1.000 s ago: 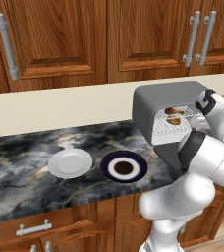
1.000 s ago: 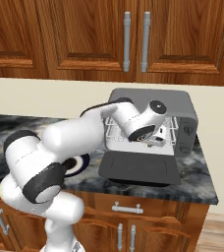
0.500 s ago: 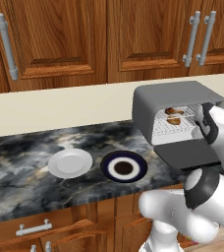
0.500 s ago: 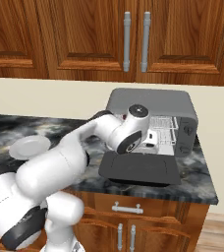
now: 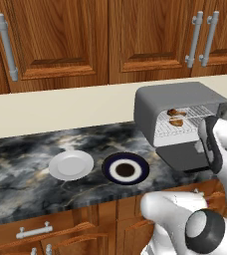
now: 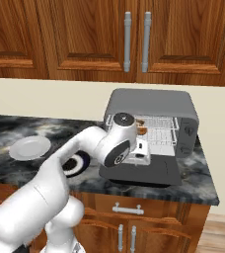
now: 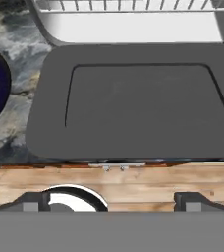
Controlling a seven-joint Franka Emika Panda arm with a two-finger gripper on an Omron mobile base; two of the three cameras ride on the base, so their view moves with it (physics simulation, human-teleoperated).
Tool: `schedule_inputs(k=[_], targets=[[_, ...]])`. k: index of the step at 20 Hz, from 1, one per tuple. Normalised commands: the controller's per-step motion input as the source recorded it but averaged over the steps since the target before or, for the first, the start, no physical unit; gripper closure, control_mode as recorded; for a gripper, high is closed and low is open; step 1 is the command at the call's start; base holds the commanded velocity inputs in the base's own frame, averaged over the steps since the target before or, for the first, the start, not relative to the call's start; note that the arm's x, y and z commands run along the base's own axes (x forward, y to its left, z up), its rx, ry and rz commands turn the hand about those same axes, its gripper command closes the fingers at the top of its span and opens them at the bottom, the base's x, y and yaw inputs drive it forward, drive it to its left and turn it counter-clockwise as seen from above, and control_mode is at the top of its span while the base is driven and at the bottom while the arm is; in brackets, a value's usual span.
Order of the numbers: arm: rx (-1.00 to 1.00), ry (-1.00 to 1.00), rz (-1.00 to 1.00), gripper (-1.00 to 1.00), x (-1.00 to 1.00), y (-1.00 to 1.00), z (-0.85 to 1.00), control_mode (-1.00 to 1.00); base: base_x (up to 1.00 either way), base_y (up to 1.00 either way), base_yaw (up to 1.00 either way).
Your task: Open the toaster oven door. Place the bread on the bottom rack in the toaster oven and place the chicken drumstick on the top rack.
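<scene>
The toaster oven (image 5: 177, 99) stands at the counter's right end, and its door (image 5: 187, 154) lies folded down flat. Inside, a dark brown chicken drumstick (image 5: 174, 112) rests on the top rack (image 5: 197, 111). A lighter tan bread (image 5: 176, 122) lies just below it on the bottom rack (image 5: 172, 132). My gripper (image 7: 112, 202) is open and empty, with its fingertips (image 7: 35, 199) set wide apart. It hangs above the front edge of the lowered door (image 7: 133, 98), outside the oven mouth. In the right base view the gripper (image 6: 140, 149) sits in front of the oven (image 6: 154, 106), and my arm hides part of the racks.
A white plate (image 5: 71, 165) and a dark blue-rimmed plate (image 5: 125, 169) sit on the marble counter (image 5: 26, 159) left of the oven. Wooden wall cabinets (image 5: 105, 35) hang above. A drawer handle (image 7: 115, 166) shows below the counter edge.
The hand has drawn back out of the oven opening, and it now hangs over the lowered door. The jaws have stayed open. The food in the oven has not moved.
</scene>
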Motion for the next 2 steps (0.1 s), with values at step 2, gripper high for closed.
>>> schedule_inputs(k=[2], targets=[[0.00,0.05,0.00,-1.00,-0.47,0.28,0.00,-1.00,0.00,0.00,0.00]])
